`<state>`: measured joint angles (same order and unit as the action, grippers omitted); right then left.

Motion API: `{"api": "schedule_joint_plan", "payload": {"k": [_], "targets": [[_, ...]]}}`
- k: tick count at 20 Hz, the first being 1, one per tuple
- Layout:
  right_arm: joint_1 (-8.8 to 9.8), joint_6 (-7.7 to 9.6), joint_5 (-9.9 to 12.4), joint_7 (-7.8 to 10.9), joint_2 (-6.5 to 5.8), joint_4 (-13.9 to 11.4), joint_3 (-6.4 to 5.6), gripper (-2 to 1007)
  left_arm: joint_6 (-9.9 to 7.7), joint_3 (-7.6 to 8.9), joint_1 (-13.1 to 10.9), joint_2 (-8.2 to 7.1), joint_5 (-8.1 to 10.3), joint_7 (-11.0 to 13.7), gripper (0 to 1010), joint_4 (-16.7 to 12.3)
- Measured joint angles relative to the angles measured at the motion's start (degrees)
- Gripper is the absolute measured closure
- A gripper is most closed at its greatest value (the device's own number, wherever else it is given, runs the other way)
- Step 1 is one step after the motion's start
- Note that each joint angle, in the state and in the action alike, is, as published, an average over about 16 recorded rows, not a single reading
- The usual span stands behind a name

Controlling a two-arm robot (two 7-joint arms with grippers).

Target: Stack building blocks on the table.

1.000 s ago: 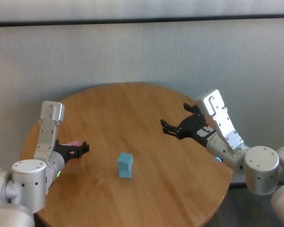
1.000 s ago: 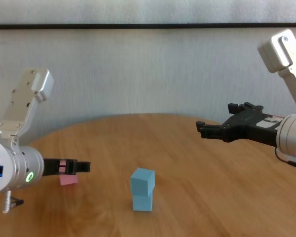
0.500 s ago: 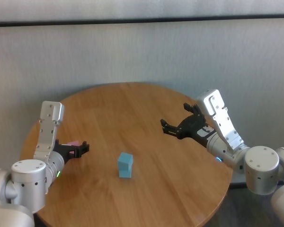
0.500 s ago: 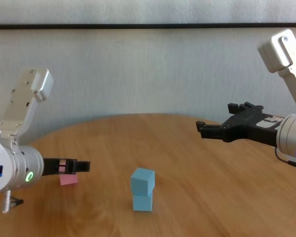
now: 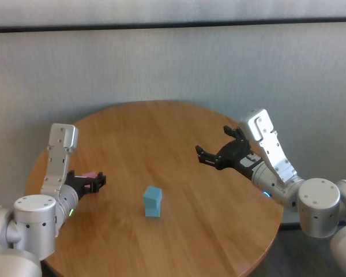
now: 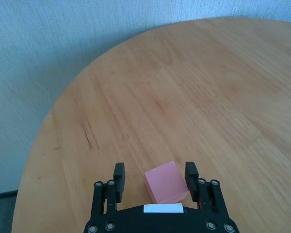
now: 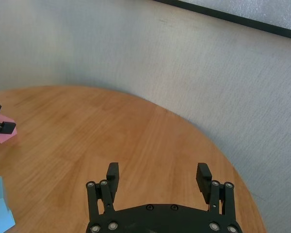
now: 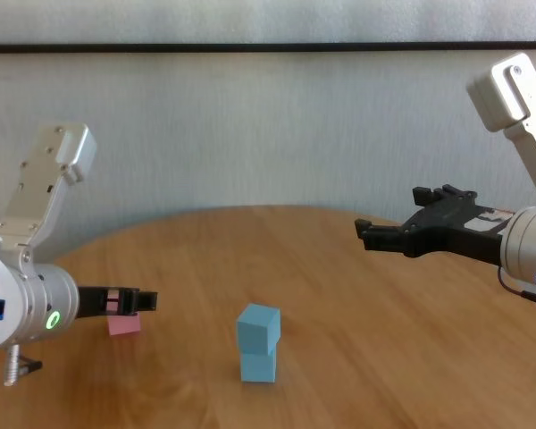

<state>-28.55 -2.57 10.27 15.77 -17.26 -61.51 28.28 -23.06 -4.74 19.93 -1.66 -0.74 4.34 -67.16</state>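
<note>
Blue matte cubes (image 5: 152, 201) are sitting stacked already; you're bracketing the small pink matte cube (image 6: 166, 182) with the left gripper (image 6: 155, 180), jaws apart, unclamped.

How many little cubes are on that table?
3: two light blue cubes, upper on lower, mid-table; one pink cube on the table's left, between the left gripper's fingers. None seems hidden.

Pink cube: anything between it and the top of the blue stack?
Yes, the left gripper's right finger. The pink cube sits on the table between the left gripper fingers, with that finger and bare wood between it and the blue stack. The right gripper hovers open, off to the other side.
</note>
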Motion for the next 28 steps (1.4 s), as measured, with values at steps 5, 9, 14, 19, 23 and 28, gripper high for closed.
{"api": "schedule_joint_plan", "payload": {"k": [5,9,14,19,23,28], "targets": [[0.00,0.00,0.0,0.00,0.00,0.0,0.00,0,0.00,-0.02,0.0,-0.02,0.03,0.0,371,0.0],[0.00,0.00,0.0,0.00,0.00,0.0,0.00,1,0.00,-0.04,0.0,-0.03,0.04,0.0,491,0.0],[0.00,0.00,0.0,0.00,0.00,0.0,0.00,1,0.00,-0.04,0.0,-0.05,0.06,0.0,591,-0.1],[0.00,0.00,0.0,0.00,0.00,0.0,0.00,1,0.06,-0.16,-0.1,-0.13,-0.09,0.5,617,-0.4],[0.00,0.00,0.0,0.00,0.00,0.0,0.00,1,0.20,-0.50,-0.4,-0.44,-0.40,1.4,617,-1.2],[0.00,0.00,0.0,0.00,0.00,0.0,0.00,1,0.84,-1.38,-1.0,-1.86,-1.04,3.8,617,-3.6]]}}
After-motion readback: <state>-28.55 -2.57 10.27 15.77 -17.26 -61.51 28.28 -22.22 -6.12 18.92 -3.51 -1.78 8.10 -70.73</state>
